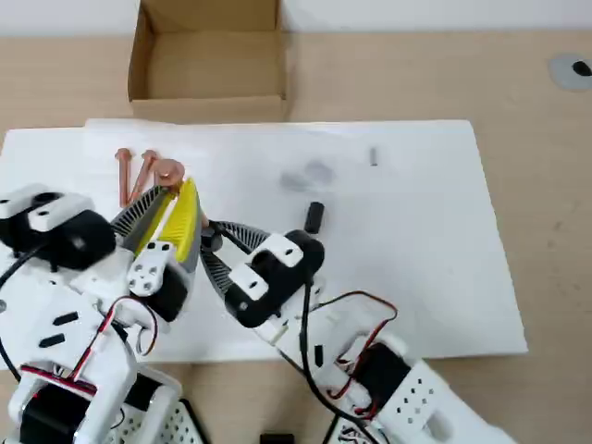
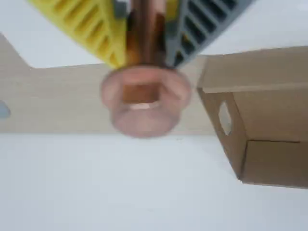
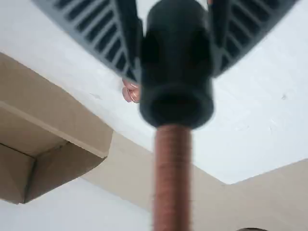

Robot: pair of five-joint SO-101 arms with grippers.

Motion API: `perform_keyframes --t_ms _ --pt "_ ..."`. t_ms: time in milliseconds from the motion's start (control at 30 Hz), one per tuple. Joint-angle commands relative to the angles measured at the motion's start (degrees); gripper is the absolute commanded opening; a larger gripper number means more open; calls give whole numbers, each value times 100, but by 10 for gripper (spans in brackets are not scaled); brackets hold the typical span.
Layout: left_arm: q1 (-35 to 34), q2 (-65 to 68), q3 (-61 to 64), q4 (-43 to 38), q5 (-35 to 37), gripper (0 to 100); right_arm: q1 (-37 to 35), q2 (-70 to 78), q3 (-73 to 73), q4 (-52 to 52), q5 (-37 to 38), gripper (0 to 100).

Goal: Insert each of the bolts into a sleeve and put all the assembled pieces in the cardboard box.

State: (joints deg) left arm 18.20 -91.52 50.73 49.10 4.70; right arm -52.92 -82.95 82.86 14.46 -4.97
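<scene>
A: What could go wrong here?

B: The cardboard box (image 1: 203, 109) is well apart from your work. Your left gripper (image 2: 144, 43) is clenched on a copper bolt (image 2: 144, 103) just behind its head. Close beside it, your right gripper (image 3: 175, 48) clamps a black sleeve (image 3: 177, 72) with a threaded shank (image 3: 172, 178) poking out. I'd judge a hasty swing could clash them or jolt that shank loose. Brush the spare sleeve (image 1: 314, 217) or the loose bolts (image 1: 123, 180) and they may roll.

A: And the surface?

B: A wooden table (image 1: 536, 166) under a white paper sheet (image 1: 416, 259), with a grey grommet (image 1: 572, 69) far right. It looks smooth, so dropped parts may skid.
</scene>
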Motion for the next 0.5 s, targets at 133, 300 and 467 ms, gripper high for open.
perform_keyframes --t_ms 133,300,467 --pt "88 -40 -18 -123 62 6 -31 -84 -22 -132 -44 9" --pt "88 -40 9 -114 62 6 -31 -84 -22 -132 -44 9" --pt "88 -31 9 167 62 6 -31 -84 -22 -132 -44 9"
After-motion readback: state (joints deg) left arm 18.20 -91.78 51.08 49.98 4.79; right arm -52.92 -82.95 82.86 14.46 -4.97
